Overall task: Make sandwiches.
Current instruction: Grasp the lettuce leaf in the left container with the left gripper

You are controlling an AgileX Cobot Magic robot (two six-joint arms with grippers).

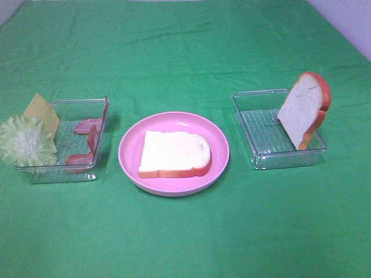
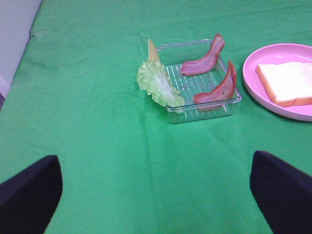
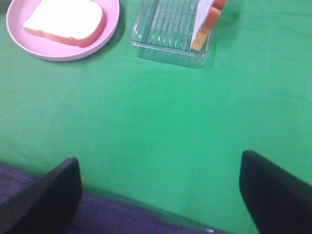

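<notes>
One white bread slice (image 1: 174, 153) with orange-brown crust lies flat on the round pink plate (image 1: 130, 165) at the table's middle; it also shows in the left wrist view (image 2: 287, 83) and the right wrist view (image 3: 66, 20). A second bread slice (image 1: 302, 110) leans upright in the right clear tray (image 1: 261, 136). The left clear tray (image 1: 98, 156) holds frilly lettuce (image 1: 24, 141), a yellow cheese square (image 1: 43, 113) and bacon strips (image 1: 87, 127). My left gripper (image 2: 156, 195) is open and empty, short of the left tray. My right gripper (image 3: 158, 195) is open and empty, short of the right tray. Neither gripper shows in the exterior view.
A green cloth (image 1: 185, 231) covers the whole table. A pale wall edge shows at the far right corner (image 1: 348, 17). A dark surface (image 3: 97, 214) lies under the right gripper at the table's near edge.
</notes>
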